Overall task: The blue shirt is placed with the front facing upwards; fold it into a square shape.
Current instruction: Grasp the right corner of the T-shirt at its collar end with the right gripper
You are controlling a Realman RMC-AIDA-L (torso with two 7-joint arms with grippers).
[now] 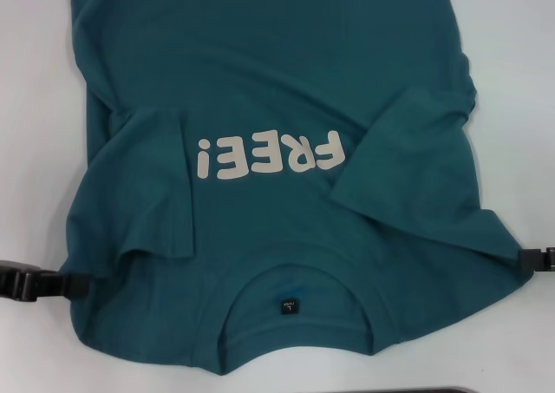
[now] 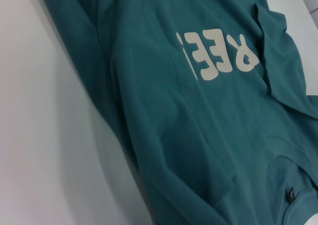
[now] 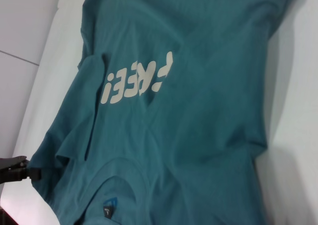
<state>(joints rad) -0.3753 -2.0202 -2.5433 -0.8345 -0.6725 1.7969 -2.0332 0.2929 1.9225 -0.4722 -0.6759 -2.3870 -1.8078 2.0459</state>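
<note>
Now the left gripper (image 1: 39, 283) is seen at the shoulder edge of the blue shirt (image 1: 277, 89), which is spread face-up on the white table (image 1: 35, 107) between it and the right gripper (image 1: 536, 258); the left gripper's jaws are shut and the right gripper's are open.

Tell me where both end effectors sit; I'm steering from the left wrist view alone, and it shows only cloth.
Observer: In the head view, the left end effector is at the blue shirt's shoulder edge on the robot's left.
Operator: And the other one?
Observer: The right end effector is at the opposite shoulder edge.
Operator: Is the sleeve on the robot's left folded in?
Observer: Yes, that sleeve lies over the chest, beside the lettering.
</note>
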